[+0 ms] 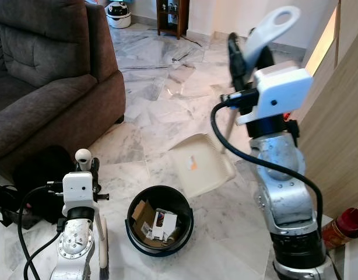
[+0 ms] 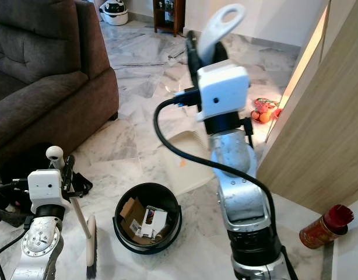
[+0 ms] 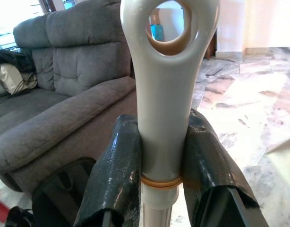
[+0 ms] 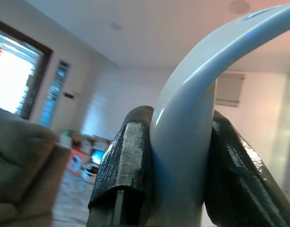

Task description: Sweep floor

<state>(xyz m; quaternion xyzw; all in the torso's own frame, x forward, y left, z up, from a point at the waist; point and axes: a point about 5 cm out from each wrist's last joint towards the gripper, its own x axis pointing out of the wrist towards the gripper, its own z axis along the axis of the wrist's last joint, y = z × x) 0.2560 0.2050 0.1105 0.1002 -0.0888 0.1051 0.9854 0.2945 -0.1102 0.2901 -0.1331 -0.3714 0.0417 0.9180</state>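
1. Right gripper (image 4: 175, 184): we see both black fingers (image 4: 128, 165) clamped flat on the pale dustpan handle (image 1: 272, 26), whose looped end stands in the upper right of the left eye frame. The grip sits just below the loop.
2. Left gripper (image 3: 166, 175): its pads are pressed against either side of the white broom handle (image 3: 168, 94), at the orange ring under the eyelet. In the right eye frame the broom (image 2: 88, 248) stands in the lower left, bristles down on the marble floor (image 1: 161, 87).
3. Dustpan (image 1: 201, 163): the cream scoop lies at frame centre, just beyond the black bin (image 1: 160, 220), held up off the floor.
4. Bin: it holds card scraps and wrappers and sits between the two arms.
5. Surroundings: brown sofa (image 1: 51, 76) upper left, wooden panel (image 1: 336, 134) along the right edge, red canister (image 1: 342, 227) lower right.
6. Risks, in our judgement: a broom stroke could knock the bin and spill it; the dustpan could twist in the high grip; the canister near the right arm could topple.
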